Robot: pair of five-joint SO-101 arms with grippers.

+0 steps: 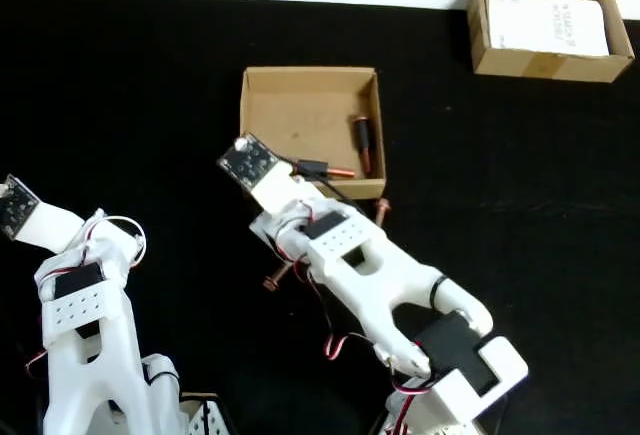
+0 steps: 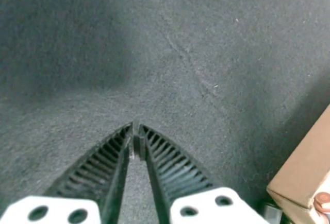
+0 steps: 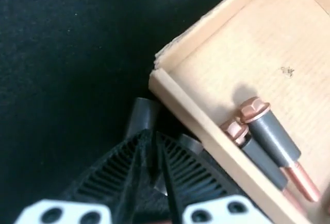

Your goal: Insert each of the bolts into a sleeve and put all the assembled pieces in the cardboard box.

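Two white plastic arms with black servos (image 1: 455,347).
The left arm (image 1: 100,355) and right arm (image 1: 375,270) carry red wiring (image 1: 335,343) and perforated brackets (image 1: 82,305). The ribbed black fingers (image 2: 103,167) have white bases, seemingly with screw holes.

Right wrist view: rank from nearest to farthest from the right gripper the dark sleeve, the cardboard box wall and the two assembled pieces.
1. Dark sleeve: outside the box, right at the tips of the right gripper.
2. Cardboard box wall: just past the sleeve.
3. Assembled piece against the wall: inside the box.
4. Second assembled piece: beside it, farther into the box.
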